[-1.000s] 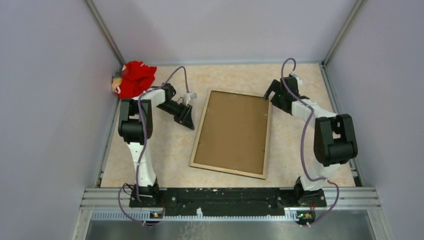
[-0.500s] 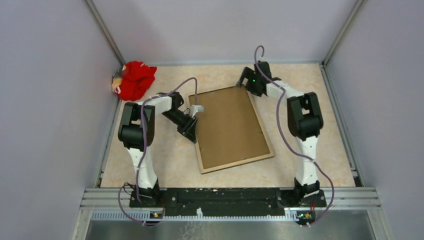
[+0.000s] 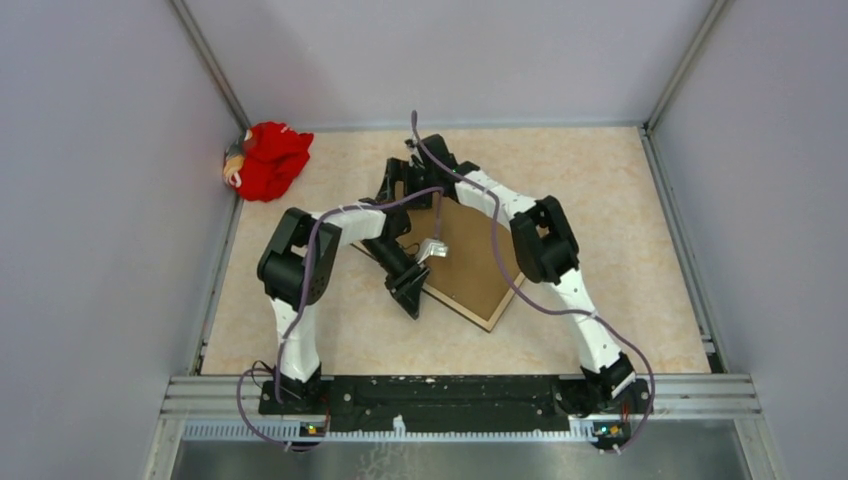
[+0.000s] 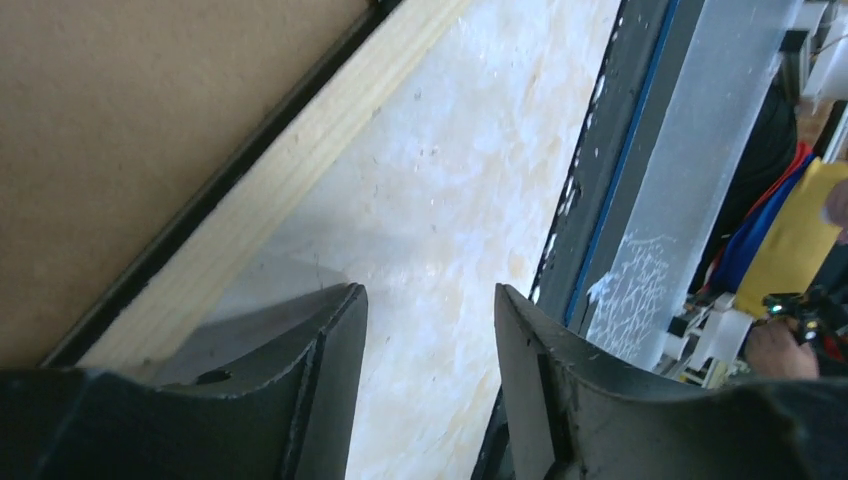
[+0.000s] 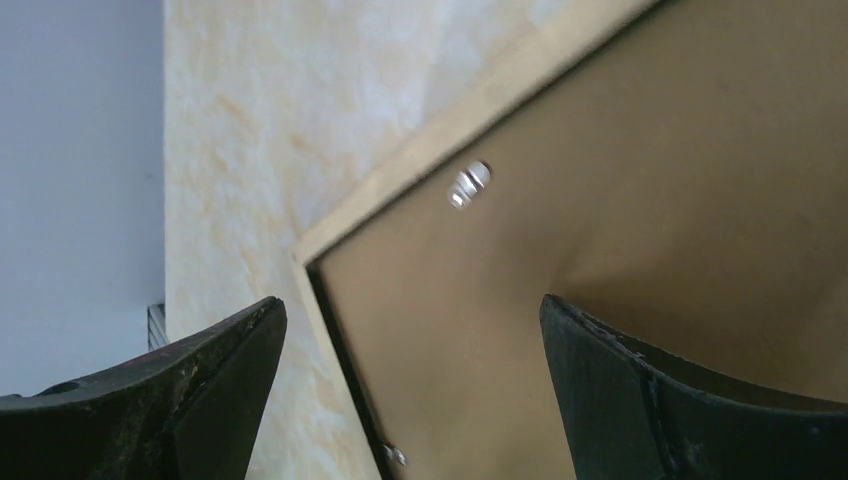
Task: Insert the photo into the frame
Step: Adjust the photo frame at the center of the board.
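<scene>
The frame (image 3: 470, 262) lies back up on the table, turned at an angle, with its tan wood rim and the brown backing board set in it. My left gripper (image 3: 412, 292) is open and empty just off the frame's near-left edge. In the left wrist view the gripper (image 4: 430, 305) hangs over bare table, with the tan rim (image 4: 330, 120) to its left. My right gripper (image 3: 393, 188) is open and empty above the frame's far-left corner. The right wrist view shows the gripper (image 5: 410, 310) over that corner (image 5: 310, 250), with the backing board (image 5: 650, 200) below. The photo is out of view.
A red cloth bundle (image 3: 268, 158) lies at the far left corner against the wall. Grey walls close in the table on three sides. A small metal clip (image 5: 468, 185) sits on the backing board near the rim. A dark rail (image 3: 450, 390) runs along the near edge.
My right arm has swung left across the far side, and the frame's far end turned left with it. My left gripper has moved right and nearer along the frame's edge.
</scene>
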Robot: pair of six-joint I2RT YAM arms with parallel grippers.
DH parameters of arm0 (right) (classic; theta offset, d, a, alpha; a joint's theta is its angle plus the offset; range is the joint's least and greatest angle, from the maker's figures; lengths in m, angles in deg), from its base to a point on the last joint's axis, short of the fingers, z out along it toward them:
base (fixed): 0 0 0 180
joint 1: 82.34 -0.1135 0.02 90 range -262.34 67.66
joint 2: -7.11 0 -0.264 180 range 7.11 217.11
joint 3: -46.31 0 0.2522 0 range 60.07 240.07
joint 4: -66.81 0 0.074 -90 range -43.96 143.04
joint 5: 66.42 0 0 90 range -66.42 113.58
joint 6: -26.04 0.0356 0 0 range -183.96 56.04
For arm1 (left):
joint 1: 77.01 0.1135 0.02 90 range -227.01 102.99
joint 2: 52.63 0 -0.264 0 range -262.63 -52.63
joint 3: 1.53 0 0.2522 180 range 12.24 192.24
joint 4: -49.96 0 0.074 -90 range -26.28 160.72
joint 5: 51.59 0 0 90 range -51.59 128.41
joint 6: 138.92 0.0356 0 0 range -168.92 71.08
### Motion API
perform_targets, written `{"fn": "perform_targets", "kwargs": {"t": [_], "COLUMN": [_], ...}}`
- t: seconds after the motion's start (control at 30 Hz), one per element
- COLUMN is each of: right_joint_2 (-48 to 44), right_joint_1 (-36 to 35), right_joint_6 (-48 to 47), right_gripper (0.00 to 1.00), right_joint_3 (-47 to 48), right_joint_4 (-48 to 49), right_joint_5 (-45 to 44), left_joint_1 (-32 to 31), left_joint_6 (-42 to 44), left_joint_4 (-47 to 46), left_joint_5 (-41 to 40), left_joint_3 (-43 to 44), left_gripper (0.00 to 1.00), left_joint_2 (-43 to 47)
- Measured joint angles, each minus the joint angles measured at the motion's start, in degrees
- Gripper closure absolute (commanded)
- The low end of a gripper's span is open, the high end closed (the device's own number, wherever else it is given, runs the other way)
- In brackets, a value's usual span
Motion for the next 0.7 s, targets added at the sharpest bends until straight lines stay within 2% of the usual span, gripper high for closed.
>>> {"fn": "perform_targets", "kwargs": {"t": [0.07,0.27,0.37,0.47,0.6,0.7], "right_joint_2": [-2.0,-9.7,-16.9,-26.3,-40.5,-48.5], "right_joint_1": [0.3,6.1,9.1,10.5,10.1,10.0], "right_joint_6": [0.1,-1.4,-2.1,-2.5,-2.4,-2.4], "right_gripper": [0.02,0.01,0.01,0.01,0.01,0.01], "right_joint_3": [-4.9,-11.7,-15.8,-22.0,-34.9,-45.5], "right_joint_4": [0.5,0.4,0.5,1.5,4.9,6.4], "right_joint_5": [1.4,0.0,-2.2,-5.5,-9.7,-12.0], "left_joint_1": [0.3,1.8,7.2,16.4,27.9,32.5], "left_joint_6": [2.1,9.9,12.3,10.9,4.7,0.1], "left_joint_4": [2.3,10.6,15.4,13.7,8.3,3.9], "left_joint_5": [-0.4,-1.3,-2.3,-4.3,-6.1,-7.2], "left_joint_3": [-0.1,3.1,13.0,24.6,42.3,51.9], "left_gripper": [0.35,0.35,0.43,0.47,0.55,0.58], "left_joint_2": [0.2,5.6,7.6,6.4,-3.8,-14.5]}}
